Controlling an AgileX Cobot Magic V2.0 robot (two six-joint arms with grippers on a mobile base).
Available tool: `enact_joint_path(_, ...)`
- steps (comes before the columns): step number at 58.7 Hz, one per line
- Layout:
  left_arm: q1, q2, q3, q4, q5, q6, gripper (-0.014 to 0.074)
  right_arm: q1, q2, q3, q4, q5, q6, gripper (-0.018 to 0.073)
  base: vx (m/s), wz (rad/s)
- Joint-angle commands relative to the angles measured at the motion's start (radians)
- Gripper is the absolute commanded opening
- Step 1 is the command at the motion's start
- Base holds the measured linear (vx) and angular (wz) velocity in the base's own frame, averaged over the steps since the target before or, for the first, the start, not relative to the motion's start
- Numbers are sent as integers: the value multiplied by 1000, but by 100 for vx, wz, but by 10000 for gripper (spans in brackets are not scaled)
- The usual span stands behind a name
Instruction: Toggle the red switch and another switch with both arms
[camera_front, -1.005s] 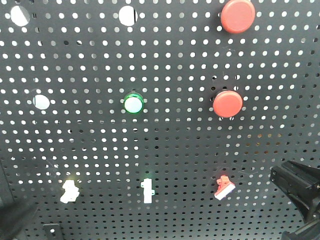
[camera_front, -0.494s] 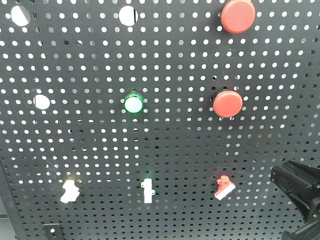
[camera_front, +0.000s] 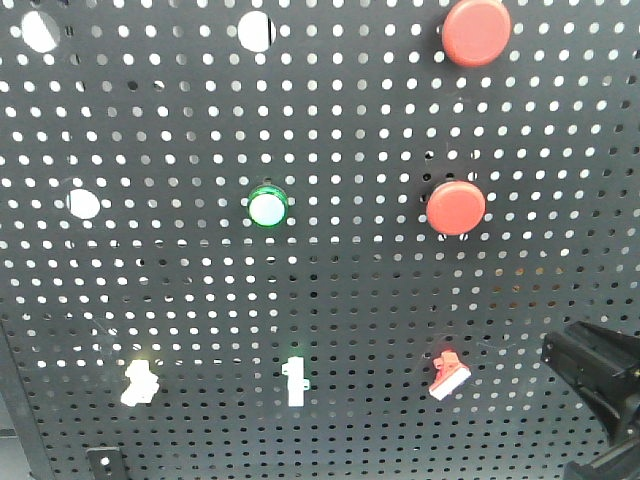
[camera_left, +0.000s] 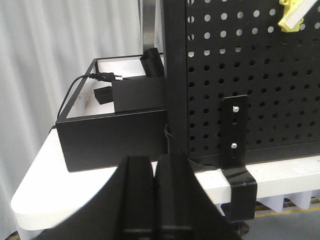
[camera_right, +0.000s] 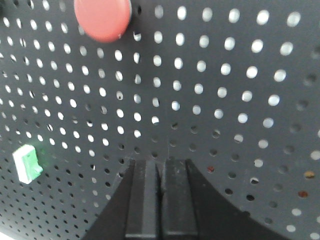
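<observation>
On the black pegboard (camera_front: 350, 300), the red switch (camera_front: 450, 375) sits low on the right, with a red base and a short white lever. Another switch (camera_front: 138, 383) sits low on the left and looks pale here; the left wrist view shows its yellow base (camera_left: 291, 15) at the top right. My right arm (camera_front: 598, 375) is a black shape right of the red switch, apart from it. My right gripper (camera_right: 161, 167) is shut and empty, close to the board; the red switch is out of that view. My left gripper (camera_left: 157, 167) is shut and empty, low by the board's left edge.
Two big round red push buttons (camera_front: 476, 30) (camera_front: 455, 207), a green-ringed button (camera_front: 268, 207) and an upright white toggle (camera_front: 295, 381) are on the board. A black box (camera_left: 112, 135) with a cable and a black foot bracket (camera_left: 235, 130) stand on the white table (camera_left: 45, 175).
The dark shape of my left arm at the bottom left of the front view has dropped out of sight. My right arm has barely shifted. No switch has moved.
</observation>
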Motion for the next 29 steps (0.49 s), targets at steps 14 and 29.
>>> enact_joint_path(14, 1, -9, 20, 0, -73, -6, 2, -5, -6, -33, 0, -25, -8, -6, 0, 0)
enact_joint_path(29, 1, -9, 20, 0, -73, -6, 2, -5, -15, -33, -25, 12, -14, -6, 0, 0)
